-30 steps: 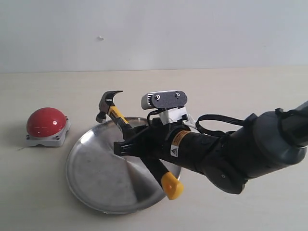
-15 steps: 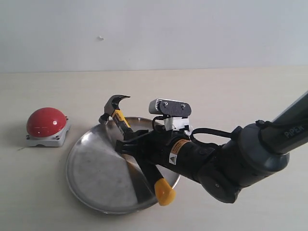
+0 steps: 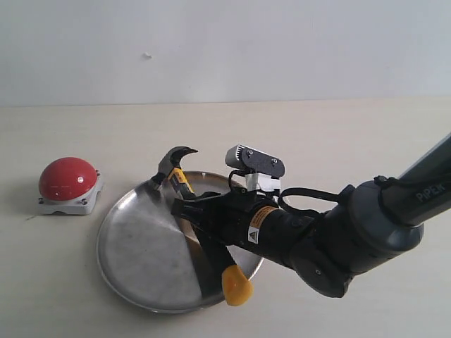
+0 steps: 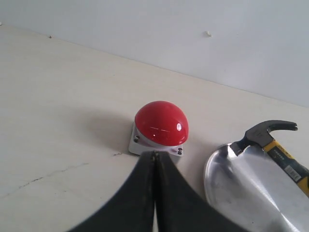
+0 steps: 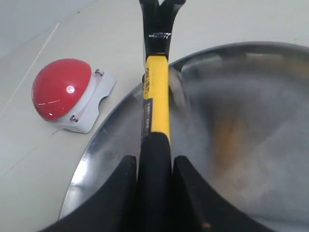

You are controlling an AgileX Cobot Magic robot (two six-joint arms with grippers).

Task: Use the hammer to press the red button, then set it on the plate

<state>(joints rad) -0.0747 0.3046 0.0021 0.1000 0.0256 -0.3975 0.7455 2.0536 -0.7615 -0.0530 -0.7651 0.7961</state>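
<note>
My right gripper (image 3: 189,211) is shut on the black part of the hammer (image 3: 180,182) handle and holds it low over the steel plate (image 3: 134,253). The steel head (image 5: 157,17) sits above the plate's far rim, and the yellow handle end (image 3: 237,286) sticks out past the near rim. In the right wrist view both fingers (image 5: 120,193) press the handle (image 5: 155,140) from either side. The red button (image 3: 67,178) stands on its grey base to the left of the plate, apart from it. My left gripper (image 4: 154,157) is shut on nothing, well short of the button (image 4: 161,123).
A pale tabletop (image 3: 338,134) runs under everything, with a white wall (image 3: 225,49) behind. The dark right arm (image 3: 345,232) reaches in from the right edge, over the plate's right side.
The right gripper has lowered and tilted the hammer over the plate: the head moved right and down toward the far rim, the yellow end swung left and down. The left gripper stayed shut.
</note>
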